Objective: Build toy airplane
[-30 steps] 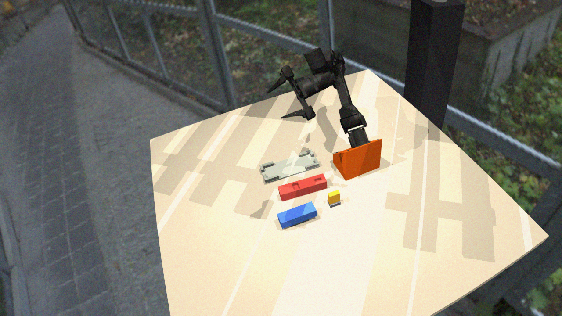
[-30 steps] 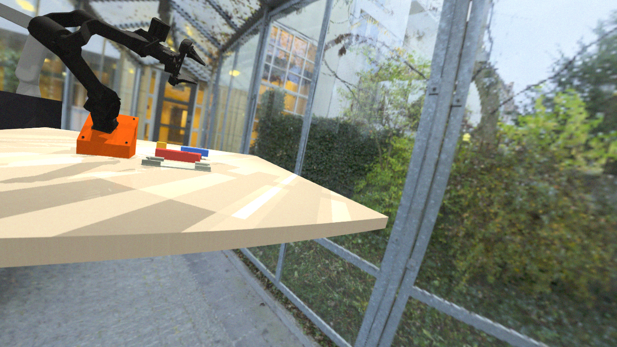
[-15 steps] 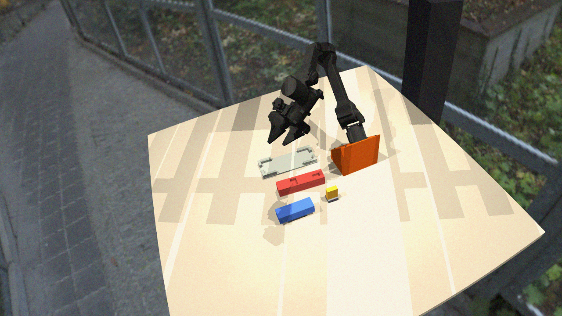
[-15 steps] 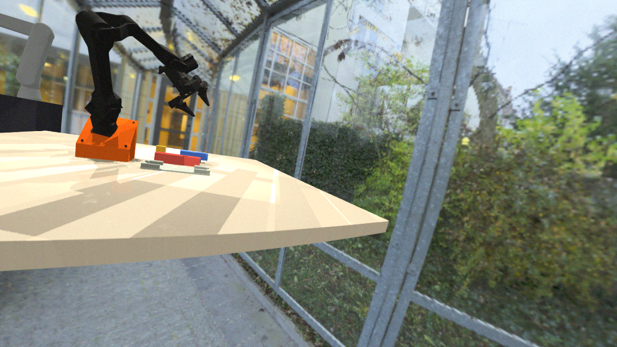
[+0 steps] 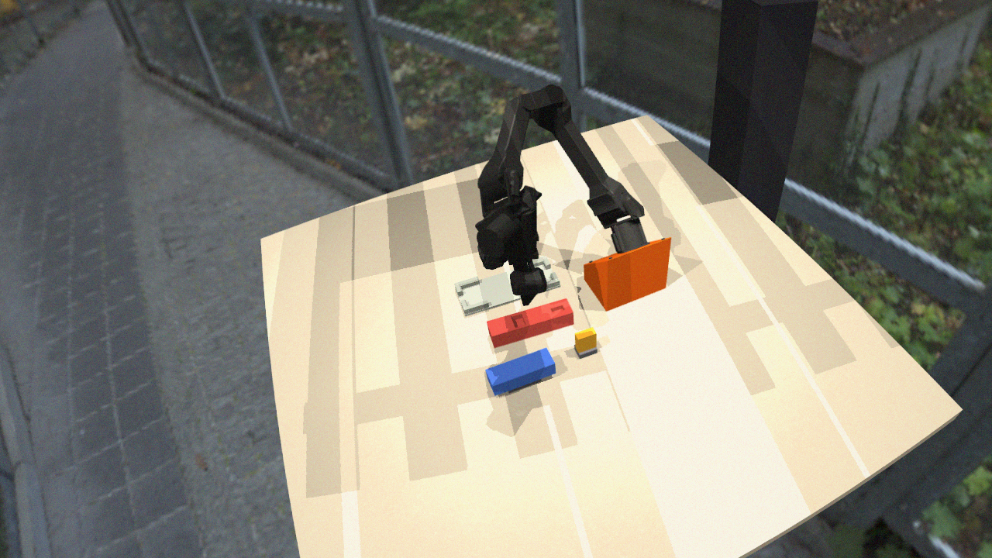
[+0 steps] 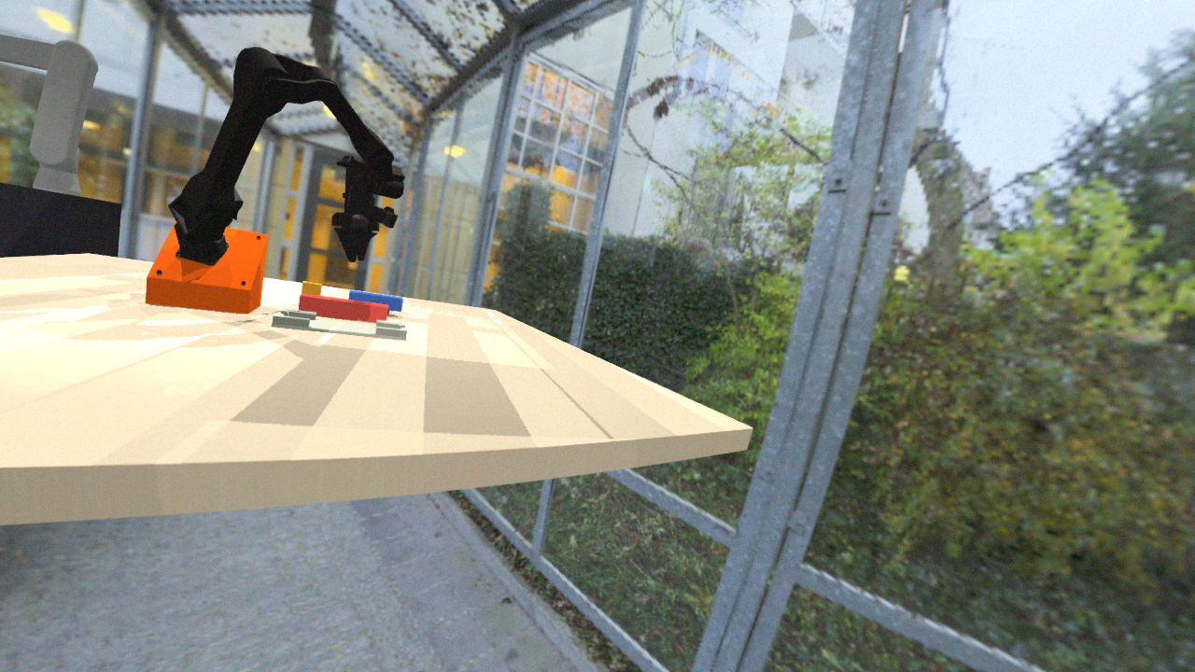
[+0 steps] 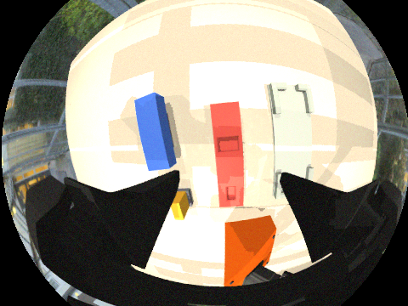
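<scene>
Gripper, one, mine (image 5: 528, 298) (image 6: 358, 257) (image 7: 229, 174): fingers spread wide, nothing between them, pointing down above the worktop (image 5: 429, 444) (image 6: 517, 400) (image 7: 238, 44), raised over the parts and touching none of them.

Fuselage, one, red (image 5: 530, 323) (image 6: 342, 307) (image 7: 228, 170): a long block lying on the worktop outside the jig, its top face showing two rectangular sockets, the larger nearer the middle, the smaller toward the end nearest my orange base.

Jig, one, pale grey-green (image 5: 494, 290) (image 6: 350, 327) (image 7: 293, 127): a flat cradle with raised corner pieces, lying beside the fuselage and roughly parallel to it, with no part seated in it. In the top view my gripper covers a portion of it.

Wing, one, blue (image 5: 521, 372) (image 6: 375, 300) (image 7: 155, 133): a block on the other side of the fuselage from the jig, apart from it, slightly askew to it. Its tab I cannot make out.

Tail fin, one, yellow (image 5: 585, 340) (image 6: 310, 287) (image 7: 180, 206): a small upright piece with a dark portion at its foot, standing near the socketed tail end of the fuselage, not in the socket.

Base, one, orange (image 5: 638, 273) (image 6: 204, 292) (image 7: 242, 238): wedge-shaped, on the worktop, carrying my black arm (image 5: 511, 139) (image 6: 238, 137).
</scene>
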`<state>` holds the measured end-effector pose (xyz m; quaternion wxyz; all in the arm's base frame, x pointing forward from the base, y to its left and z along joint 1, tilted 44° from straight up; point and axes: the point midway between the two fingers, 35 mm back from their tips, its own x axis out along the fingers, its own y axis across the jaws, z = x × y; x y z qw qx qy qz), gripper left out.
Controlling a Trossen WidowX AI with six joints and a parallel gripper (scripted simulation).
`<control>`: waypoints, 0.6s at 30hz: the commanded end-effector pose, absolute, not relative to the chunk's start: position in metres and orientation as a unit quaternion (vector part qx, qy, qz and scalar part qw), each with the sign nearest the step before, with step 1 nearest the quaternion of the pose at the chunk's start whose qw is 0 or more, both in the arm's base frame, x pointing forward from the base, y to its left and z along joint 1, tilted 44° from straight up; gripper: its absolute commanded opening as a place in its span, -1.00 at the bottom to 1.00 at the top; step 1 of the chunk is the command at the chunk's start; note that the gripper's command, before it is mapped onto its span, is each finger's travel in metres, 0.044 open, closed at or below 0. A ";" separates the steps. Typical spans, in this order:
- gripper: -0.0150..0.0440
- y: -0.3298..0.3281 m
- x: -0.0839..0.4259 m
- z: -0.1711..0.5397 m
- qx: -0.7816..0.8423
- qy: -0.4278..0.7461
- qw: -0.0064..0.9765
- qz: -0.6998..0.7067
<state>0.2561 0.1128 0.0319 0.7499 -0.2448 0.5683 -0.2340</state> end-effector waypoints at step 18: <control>1.00 0.065 0.259 -0.015 -0.287 0.614 0.700 -0.226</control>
